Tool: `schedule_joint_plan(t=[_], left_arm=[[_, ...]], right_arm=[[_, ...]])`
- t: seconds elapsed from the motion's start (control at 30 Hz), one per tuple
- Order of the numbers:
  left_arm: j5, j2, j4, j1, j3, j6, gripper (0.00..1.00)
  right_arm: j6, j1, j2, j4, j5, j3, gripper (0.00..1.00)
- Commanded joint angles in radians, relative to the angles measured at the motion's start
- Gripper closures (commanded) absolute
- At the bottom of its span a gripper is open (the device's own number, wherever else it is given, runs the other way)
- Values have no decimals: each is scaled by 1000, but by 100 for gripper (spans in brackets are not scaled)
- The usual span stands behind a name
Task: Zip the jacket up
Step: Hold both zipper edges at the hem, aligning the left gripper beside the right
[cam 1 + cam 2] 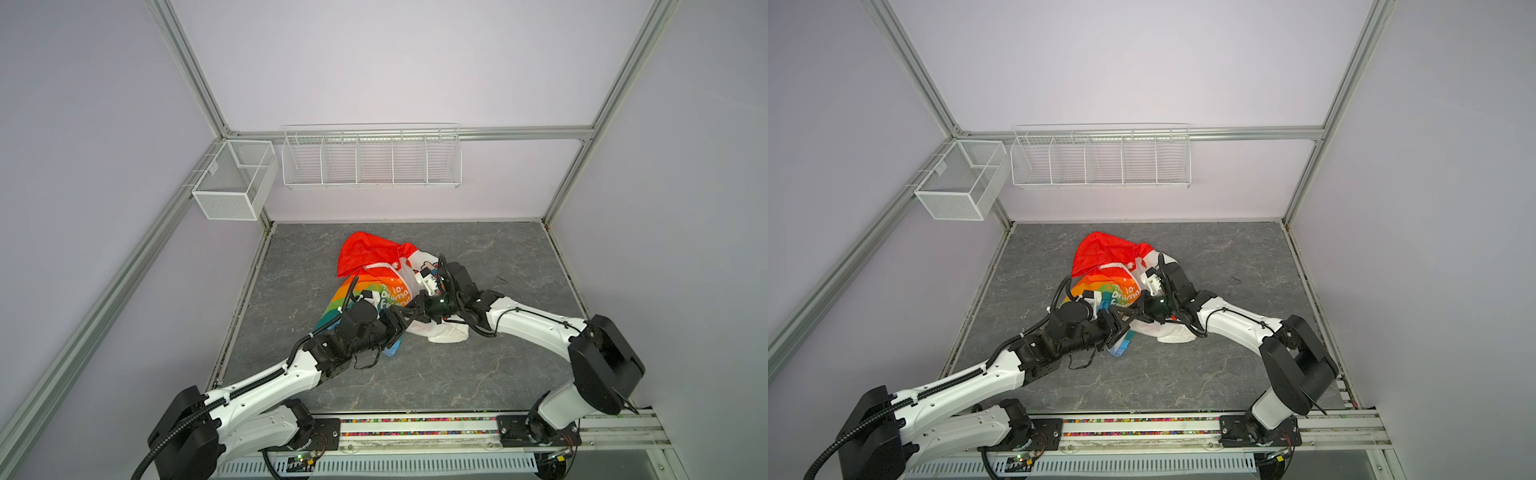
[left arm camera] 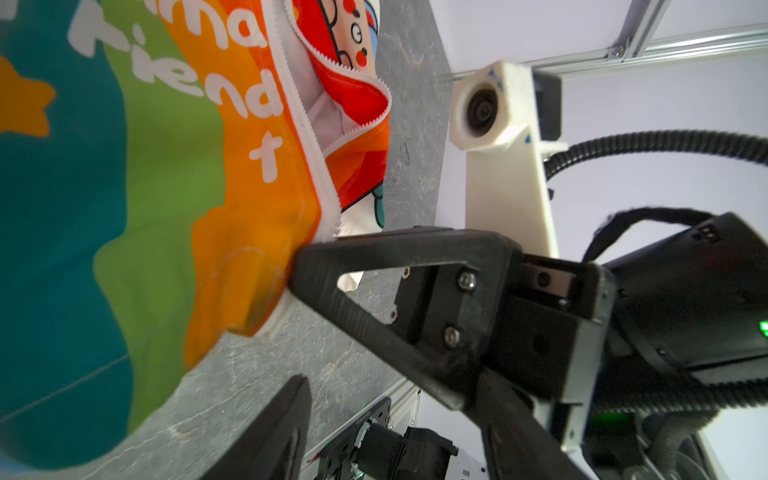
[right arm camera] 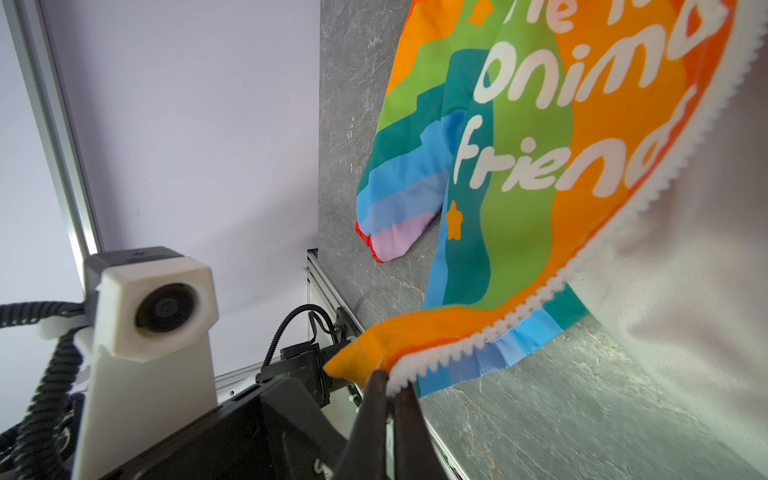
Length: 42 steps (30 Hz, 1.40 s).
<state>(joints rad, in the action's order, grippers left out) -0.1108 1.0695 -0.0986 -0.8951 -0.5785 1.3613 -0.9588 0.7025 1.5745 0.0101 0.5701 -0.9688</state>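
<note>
Progress is slight. The jacket (image 1: 376,286) lies crumpled in the middle of the bench (image 1: 519,266) in both top views, with its red hood (image 1: 365,253) toward the back wall and its front open. In the left wrist view the two rows of the white zipper (image 2: 297,116) run apart at the upper middle of the frame, with the white lining (image 2: 353,33) showing between them. No teeth are joined, and I cannot make out the slider.

The right gripper (image 3: 390,382), at the lower middle of the right wrist view, is clamped tight on the bottom end of one zipper edge, where the orange hem meets the white teeth. The left gripper (image 1: 1121,326) sits just beside it over the lower part of the jacket. Its jaws are spread and hold nothing.

As I judge it, one edge is secured. The other edge has yet to be taken, the two ends mated at the bottom, and the whole length drawn closed.
</note>
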Motion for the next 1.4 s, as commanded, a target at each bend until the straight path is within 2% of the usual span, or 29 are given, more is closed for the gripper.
schedule_joint_plan(t=[0.0,0.17,0.4,0.7,0.97,1.03,1.13,1.27,1.37], left_arm=[[86,1,-116,-3,63,0,35],[200,14,-137,-3,103,-48,35],[230,-3,-169,27,133,-77,34],[172,-36,-118,113,143,-146,34],[90,-10,-171,120,136,-195,38],[65,-9,-179,120,138,-200,41],[39,-12,-177,120,137,-204,53],[28,-9,-170,120,145,-198,84],[24,-8,-172,120,150,-193,99]], right_arm=[[-21,-6,-34,13,26,0,93],[-23,-8,-37,13,44,6,93],[-25,-12,-59,5,51,25,93],[-2,-14,-80,-22,53,59,93],[0,-20,-80,-19,55,64,93],[2,-25,-79,-18,57,64,93],[0,-29,-76,-12,60,67,93],[-3,-35,-74,-9,63,70,93],[-14,-38,-74,6,64,76,87]])
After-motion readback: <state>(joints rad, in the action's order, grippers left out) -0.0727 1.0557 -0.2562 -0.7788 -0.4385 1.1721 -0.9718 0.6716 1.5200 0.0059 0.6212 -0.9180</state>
